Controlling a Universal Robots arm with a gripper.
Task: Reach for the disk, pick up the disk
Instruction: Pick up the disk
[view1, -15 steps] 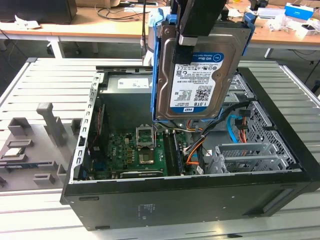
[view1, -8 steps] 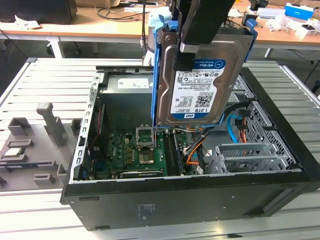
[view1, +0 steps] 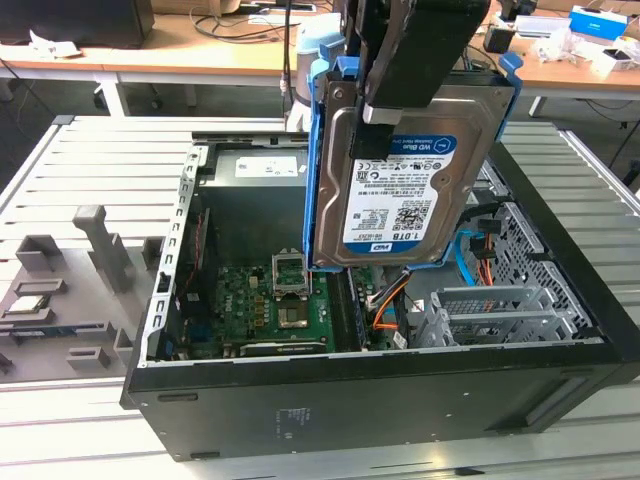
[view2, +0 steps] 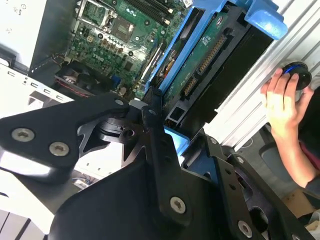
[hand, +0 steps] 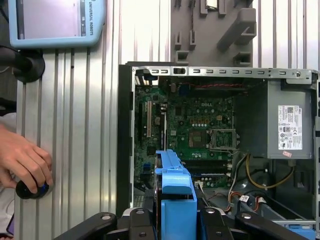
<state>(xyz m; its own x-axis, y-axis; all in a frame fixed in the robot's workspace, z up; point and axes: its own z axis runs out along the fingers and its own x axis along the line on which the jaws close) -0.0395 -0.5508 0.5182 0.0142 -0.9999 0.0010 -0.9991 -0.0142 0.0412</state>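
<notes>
Disk (view1: 400, 185): held upright above the open computer case (view1: 350, 400), lifted clear of it, label facing the exterior view, blue rails (view1: 322, 160) along both sides. Gripper (view1: 380, 95): black fingers (view2: 155, 135) closed on the disk's upper edge, one finger lying over the labelled face; exact contact in the wrist views partly hidden, apparently clamped across the drive's thickness. Motherboard (hand: 195, 130): exposed inside the case beneath the disk. Grey metal drive cage (view1: 490, 310): toward the exterior view's right. Person's hand (hand: 22, 162): resting on a dark knob (hand: 31, 189) on the ribbed metal table (hand: 85, 140), well apart from the case.
</notes>
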